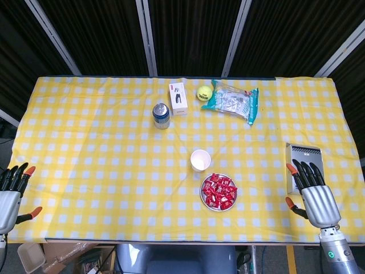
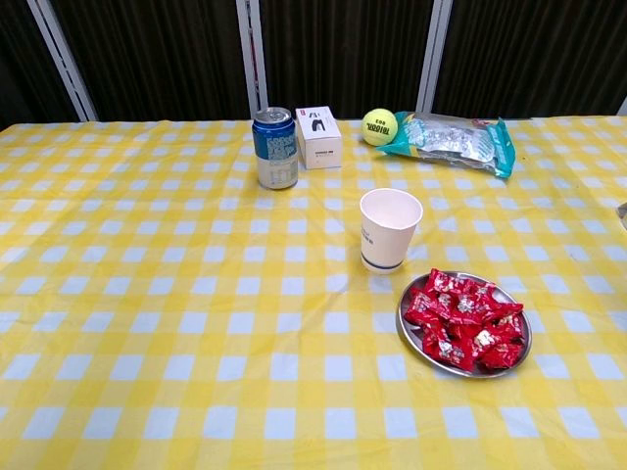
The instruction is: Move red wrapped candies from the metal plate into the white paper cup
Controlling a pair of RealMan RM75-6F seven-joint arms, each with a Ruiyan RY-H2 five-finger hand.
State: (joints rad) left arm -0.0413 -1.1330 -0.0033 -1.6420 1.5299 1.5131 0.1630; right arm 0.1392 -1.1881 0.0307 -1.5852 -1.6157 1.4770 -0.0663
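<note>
A round metal plate (image 1: 203, 196) (image 2: 408, 327) near the table's front edge holds a pile of red wrapped candies (image 1: 219, 191) (image 2: 462, 319). Just behind it stands the white paper cup (image 1: 200, 160) (image 2: 390, 229), upright, with nothing visible inside in the head view. My right hand (image 1: 312, 191) hovers at the front right, well to the right of the plate, fingers spread and holding nothing. My left hand (image 1: 11, 190) sits at the far left table edge, fingers apart and empty. Neither hand shows in the chest view.
A blue can (image 1: 161, 115) (image 2: 275, 147), a small white box (image 1: 178, 98) (image 2: 319, 136), a tennis ball (image 1: 204, 92) (image 2: 380, 126) and a teal snack bag (image 1: 234, 101) (image 2: 453, 141) lie along the back. A grey printed box (image 1: 304, 157) lies just beyond my right hand.
</note>
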